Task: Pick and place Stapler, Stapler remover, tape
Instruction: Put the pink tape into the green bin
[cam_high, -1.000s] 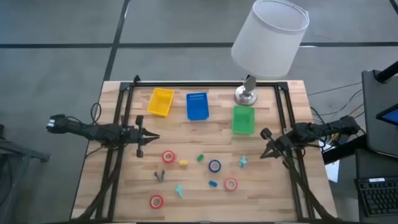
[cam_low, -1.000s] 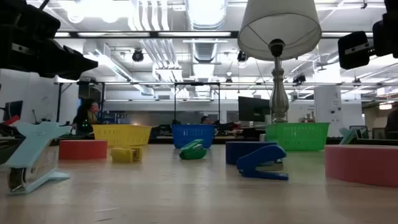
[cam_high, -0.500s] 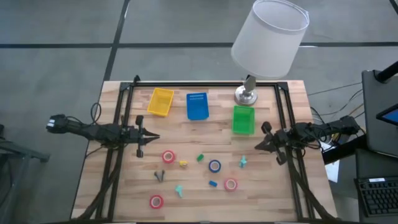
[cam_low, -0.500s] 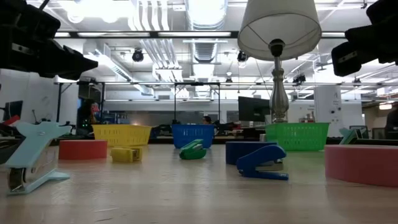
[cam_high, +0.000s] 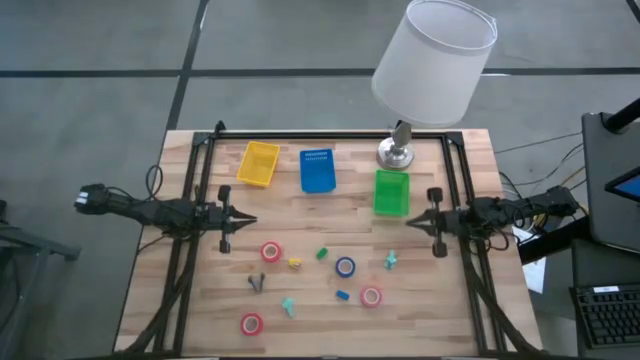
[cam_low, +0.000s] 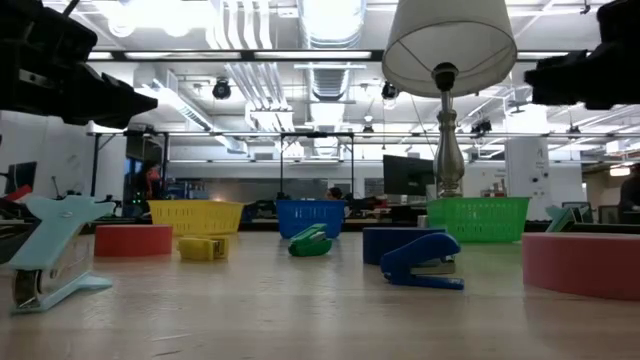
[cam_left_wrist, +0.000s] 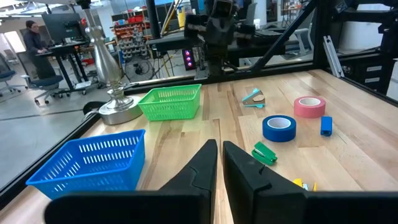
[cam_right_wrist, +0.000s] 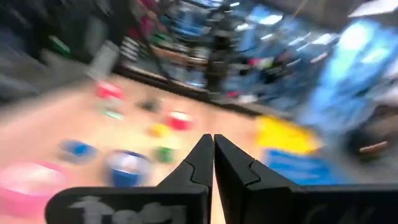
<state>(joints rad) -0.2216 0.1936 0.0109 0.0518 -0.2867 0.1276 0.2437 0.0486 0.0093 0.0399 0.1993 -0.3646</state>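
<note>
No readable labels anywhere. Left gripper (cam_high: 250, 220) and right gripper (cam_high: 409, 222) hover above the table (cam_high: 450, 310), fingers pinched together, empty. Blue tape (cam_high: 345, 267) lies mid-table, between red rolls (cam_high: 270, 252).

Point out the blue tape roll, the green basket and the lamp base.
blue tape roll (cam_high: 345, 267), high view, on its ring.
green basket (cam_high: 391, 193), high view, on its floor.
lamp base (cam_high: 396, 154), high view, on its metal foot.

no readable text, no labels, no brands, no numbers, no signs
</note>
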